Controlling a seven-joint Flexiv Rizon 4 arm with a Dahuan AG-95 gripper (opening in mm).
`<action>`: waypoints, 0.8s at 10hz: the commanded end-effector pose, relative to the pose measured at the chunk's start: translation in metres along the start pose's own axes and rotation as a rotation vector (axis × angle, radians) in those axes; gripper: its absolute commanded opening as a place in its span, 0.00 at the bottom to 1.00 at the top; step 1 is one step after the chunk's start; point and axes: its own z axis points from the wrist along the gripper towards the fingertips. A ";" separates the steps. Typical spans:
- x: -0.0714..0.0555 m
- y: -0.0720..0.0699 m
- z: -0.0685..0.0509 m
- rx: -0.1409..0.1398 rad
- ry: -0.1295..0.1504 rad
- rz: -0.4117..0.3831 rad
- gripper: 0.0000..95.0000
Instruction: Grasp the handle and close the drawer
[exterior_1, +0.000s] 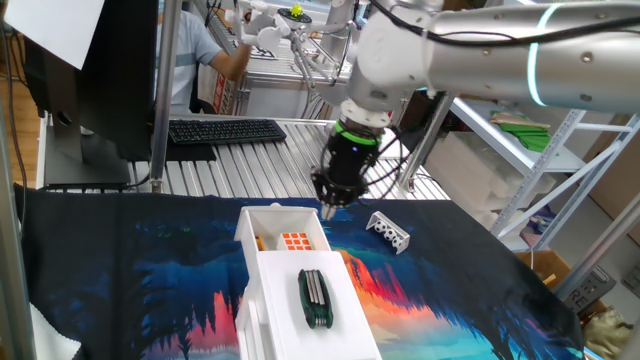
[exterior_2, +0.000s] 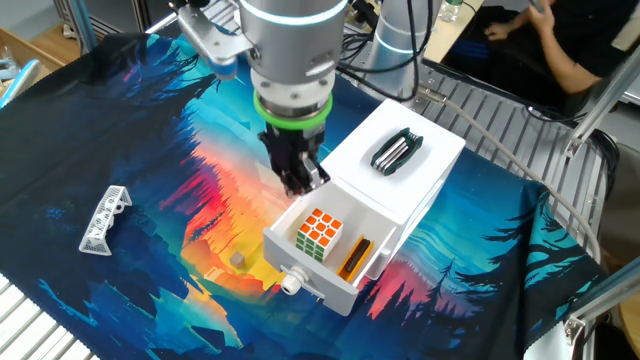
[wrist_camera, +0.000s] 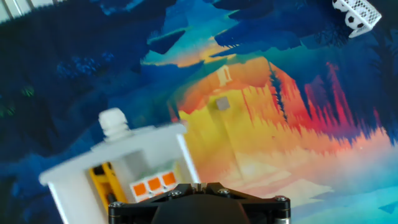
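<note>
The white drawer (exterior_2: 345, 283) stands pulled out of its white box unit (exterior_2: 430, 165). It holds an orange-faced cube (exterior_2: 318, 233) and a yellow-orange item (exterior_2: 353, 258). The handle (exterior_2: 291, 283) is a small white knob on the middle of the front panel. It also shows in the hand view (wrist_camera: 113, 121), with the drawer (wrist_camera: 68, 177) below it. My gripper (exterior_2: 300, 182) hangs just above the drawer's left wall, near where it meets the box, well back from the handle. Its fingers are together and empty. In the hand view the gripper (wrist_camera: 199, 185) shows at the bottom edge.
A dark green multi-tool (exterior_2: 396, 151) lies on top of the box unit. A grey-white perforated block (exterior_2: 105, 220) lies on the printed cloth to the left. A small grey cube (exterior_2: 238, 260) sits on the cloth near the drawer's front. A keyboard (exterior_1: 225, 131) lies behind the cloth.
</note>
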 end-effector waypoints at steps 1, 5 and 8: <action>-0.009 0.007 -0.002 0.000 0.014 0.009 0.00; -0.019 0.013 0.002 0.002 0.014 0.027 0.00; -0.019 0.020 0.007 0.001 0.014 0.062 0.00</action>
